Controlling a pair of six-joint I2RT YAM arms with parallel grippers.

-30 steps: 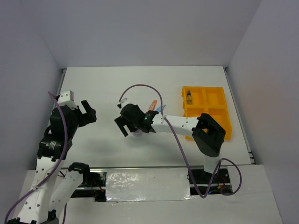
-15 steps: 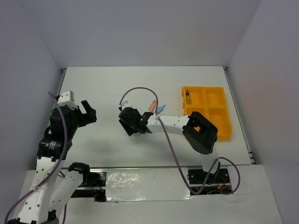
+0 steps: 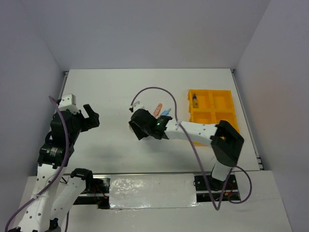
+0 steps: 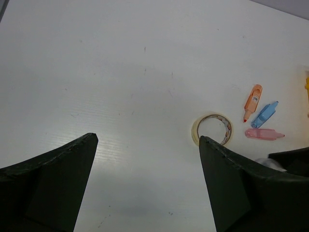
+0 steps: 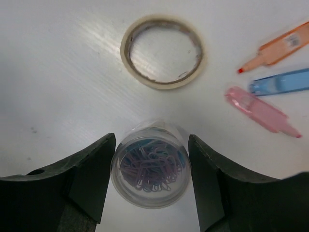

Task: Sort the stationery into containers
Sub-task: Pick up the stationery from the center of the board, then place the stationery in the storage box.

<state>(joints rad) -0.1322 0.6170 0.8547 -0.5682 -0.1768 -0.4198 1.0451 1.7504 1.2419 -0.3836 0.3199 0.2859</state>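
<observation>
My right tool is pinched on a clear round plastic tub of pink and blue paper clips, with one finger against each side of its wall. The tub is upright, and I cannot tell whether it is off the surface of the white bench.

The carry depends on where the yellow-orange four-compartment plastic tray lies. From overhead it is well apart from the tub, out on the right arm's own side and slightly farther from the bases. A small blue-capped bottle sits in the tray compartment that is far from the bases and nearer the tub. The tub is round, so I judge its heading will not matter, only the sideways sweep.

A tan tape ring lies just beyond the tub, apart from it. An orange highlighter, a blue highlighter and a pink highlighter lie beyond the tub on its tray side, so I would keep the tub lifted while sweeping.

My left tool is spread wide and empty, well off on the tub's other side. The right arm is plainly the nearer.
</observation>
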